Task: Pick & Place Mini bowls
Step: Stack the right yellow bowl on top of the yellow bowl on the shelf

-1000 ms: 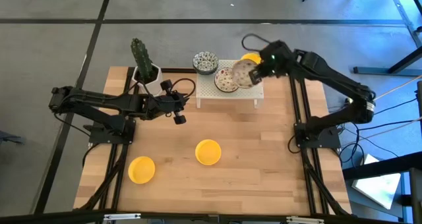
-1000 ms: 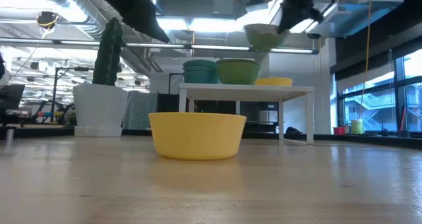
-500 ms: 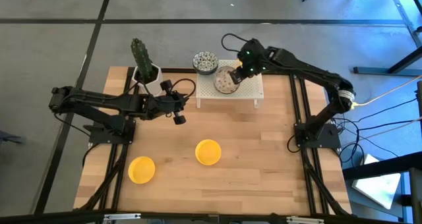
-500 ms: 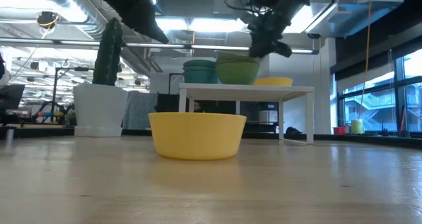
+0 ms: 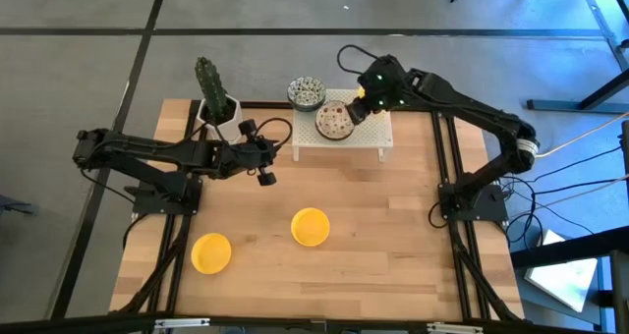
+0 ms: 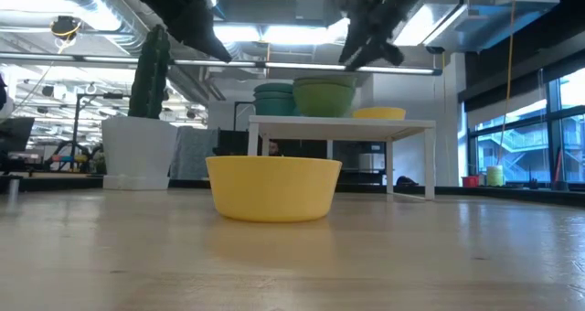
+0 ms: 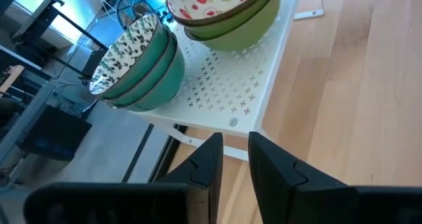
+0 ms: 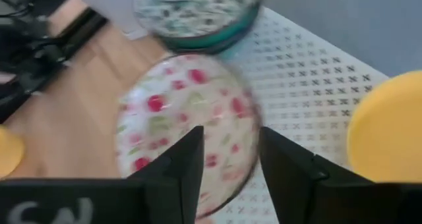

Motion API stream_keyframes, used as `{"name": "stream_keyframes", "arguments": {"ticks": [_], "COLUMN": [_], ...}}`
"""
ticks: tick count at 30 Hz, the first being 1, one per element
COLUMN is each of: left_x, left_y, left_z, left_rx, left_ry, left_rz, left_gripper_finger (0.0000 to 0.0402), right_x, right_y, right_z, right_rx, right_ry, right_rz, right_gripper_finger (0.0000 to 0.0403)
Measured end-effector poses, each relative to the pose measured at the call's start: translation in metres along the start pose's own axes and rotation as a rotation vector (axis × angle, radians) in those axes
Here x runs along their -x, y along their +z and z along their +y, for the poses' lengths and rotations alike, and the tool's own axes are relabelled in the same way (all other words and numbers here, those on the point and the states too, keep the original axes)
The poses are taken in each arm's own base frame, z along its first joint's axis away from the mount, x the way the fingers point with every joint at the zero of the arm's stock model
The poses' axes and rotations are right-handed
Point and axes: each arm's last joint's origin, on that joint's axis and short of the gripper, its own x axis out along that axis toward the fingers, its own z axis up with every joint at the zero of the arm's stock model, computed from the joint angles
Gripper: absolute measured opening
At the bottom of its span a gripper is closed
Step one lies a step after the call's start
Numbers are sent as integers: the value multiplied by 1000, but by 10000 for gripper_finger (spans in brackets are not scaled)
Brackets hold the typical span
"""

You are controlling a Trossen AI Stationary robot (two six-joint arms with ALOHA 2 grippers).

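Observation:
On the white rack (image 5: 375, 138) at the far side stands a stack of red floral mini bowls (image 5: 334, 124), green outside (image 6: 324, 96). Beside it stand stacked teal-speckled bowls (image 5: 306, 91) and a yellow bowl (image 8: 389, 132). My right gripper (image 8: 231, 135) hangs open just above the floral stack (image 8: 178, 118), clear of it in the low view (image 6: 366, 41). Two yellow bowls (image 5: 311, 226) (image 5: 210, 252) rest on the table. My left gripper (image 5: 267, 178) hovers left of the rack, its fingers (image 7: 235, 140) slightly apart with nothing between them.
A potted cactus (image 5: 211, 90) stands at the far left corner, just behind my left arm. The wooden table between the rack and the two yellow bowls is bare. The metal frames of the arm stands run along both side edges.
My right gripper has carried a red floral bowl from above the rack's right part toward the left, lowered it into the floral bowl on the rack, let go and risen a little. The bowl now sits nested in the stack.

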Motion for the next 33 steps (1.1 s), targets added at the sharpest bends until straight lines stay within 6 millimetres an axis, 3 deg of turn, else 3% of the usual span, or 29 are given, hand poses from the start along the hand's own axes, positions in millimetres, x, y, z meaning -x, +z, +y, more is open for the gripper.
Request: {"name": "stream_keyframes", "arguments": {"ticks": [4,9,15,22,33], "left_x": [0,0,0,0,0], "left_y": [-2,-4,-3,-1,0], "left_z": [0,0,0,0,0], "left_rx": [-16,-25,-13,11,10], "left_ry": [4,6,6,5,-1], "left_rz": [21,31,30,8,4], "left_gripper_finger": [70,66,69,68,70], "right_x": [17,20,-7,-57,-116], "right_y": [-18,-60,-130,-195,-234], "right_z": [40,108,161,193,208], "right_rx": [136,407,720,1016,1105], "right_ry": [51,150,368,584,551], "right_rz": [7,51,135,192,362], "right_gripper_finger": [148,148,148,148,149]}}
